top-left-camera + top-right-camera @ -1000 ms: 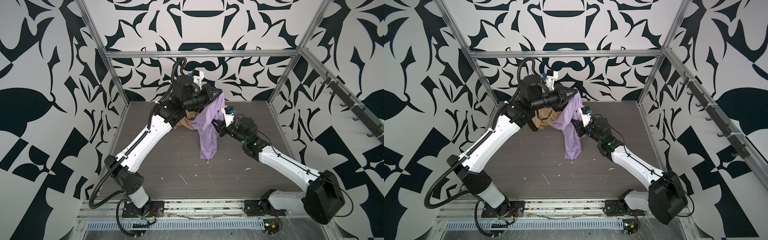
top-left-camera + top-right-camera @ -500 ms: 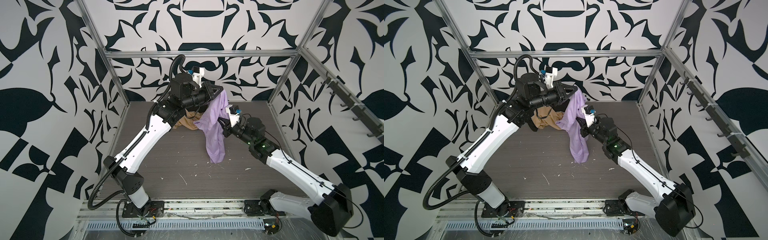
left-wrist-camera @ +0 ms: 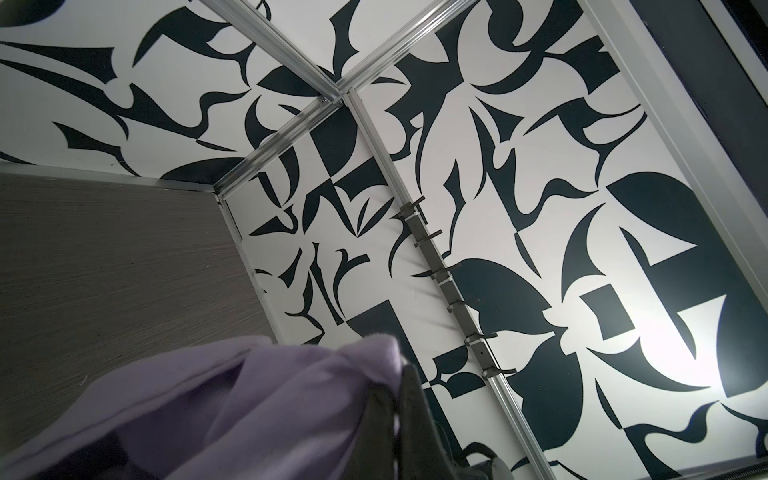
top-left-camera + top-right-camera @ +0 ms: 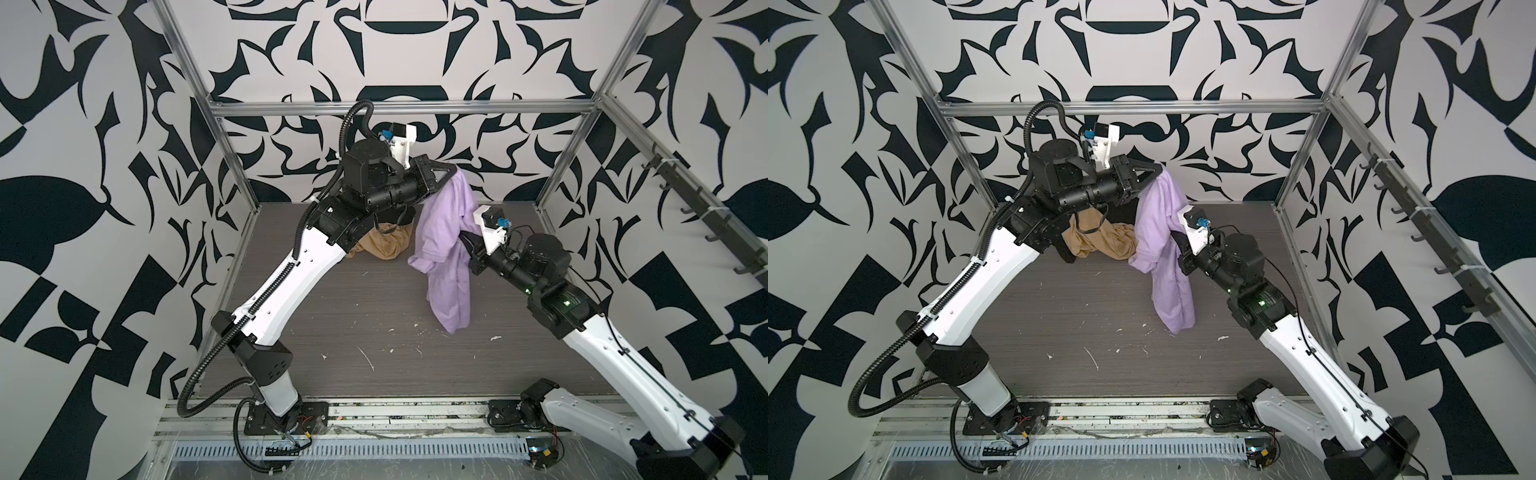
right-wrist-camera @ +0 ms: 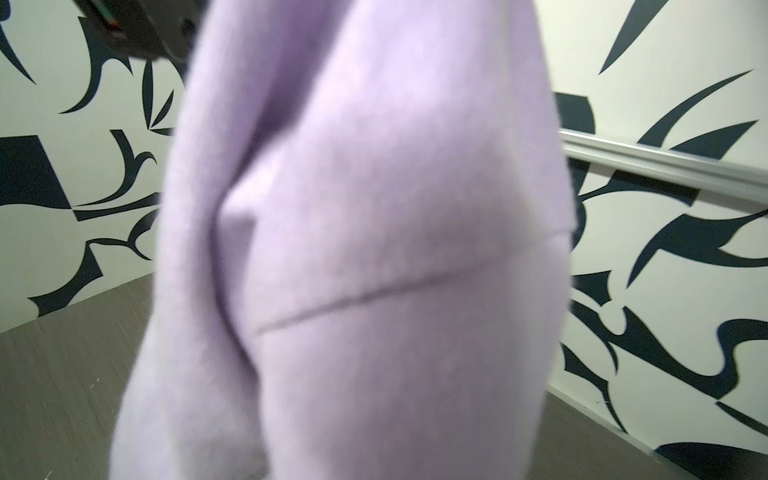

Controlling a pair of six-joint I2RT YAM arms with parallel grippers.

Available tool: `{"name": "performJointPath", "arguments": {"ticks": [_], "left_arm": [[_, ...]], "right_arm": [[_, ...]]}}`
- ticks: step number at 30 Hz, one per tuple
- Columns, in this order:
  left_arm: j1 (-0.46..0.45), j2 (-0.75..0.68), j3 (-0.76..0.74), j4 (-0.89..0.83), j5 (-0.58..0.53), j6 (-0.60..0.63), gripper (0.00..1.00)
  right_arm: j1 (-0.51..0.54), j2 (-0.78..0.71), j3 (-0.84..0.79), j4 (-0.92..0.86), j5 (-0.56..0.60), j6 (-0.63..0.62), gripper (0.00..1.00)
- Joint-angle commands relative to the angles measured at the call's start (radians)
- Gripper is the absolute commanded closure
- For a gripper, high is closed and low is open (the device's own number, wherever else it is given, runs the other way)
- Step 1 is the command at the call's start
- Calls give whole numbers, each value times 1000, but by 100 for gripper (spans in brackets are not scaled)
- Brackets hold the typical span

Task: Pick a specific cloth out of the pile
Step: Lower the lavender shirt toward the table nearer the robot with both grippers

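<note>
**A:** Checking the cloth [image 4: 446, 249] in both top views [image 4: 1163, 241]: plain lilac, thin, soft, super wrinkly. Strung up as one long drape with a sleeve flopping out toward the pile [image 4: 386, 245]. Fills most of the right wrist view as a fuzzy lilac blur with one seam line across [image 5: 374, 249].

**B:** Yep. Lifted clear of the pile, just beside it and higher up, with the low end dangling near the table [image 4: 374, 332]. Can't tell if touching. Pinched at the top edge by the left gripper [image 4: 452, 171], jaws clamped tight on fabric.

**A:** And the right gripper [image 4: 465, 245]?

**B:** Squeezed down to a narrow pinch on a fold about halfway down the cloth. Fingertips buried in fabric, so no clean look.

**A:** Versus a second ago?

**B:** Swung further from the pile, leaving more of the tan-orange garment [image 4: 1100, 243] uncovered. Right gripper narrower than back then. Left grip unchanged, but raised higher above the pile.
</note>
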Motion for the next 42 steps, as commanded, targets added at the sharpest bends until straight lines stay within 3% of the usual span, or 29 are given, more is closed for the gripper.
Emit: {"name": "performJointPath", "arguments": {"ticks": [1,11,31,42], "left_arm": [[-19,22,32,-17,-8,15,100],[-26,-11,-92,17,-7,-16,100],[17,-269,-629,104,-34,-77,100],[74,-371,-830,82,-43,-91,100]], "right_arm": [[-26,-56,69,4,25,-41,100],[-88,-115,77,-73,1,-52,100],[-91,-111,-170,44,-217,202,100],[32,-79,-270,69,-178,253,100]]}}
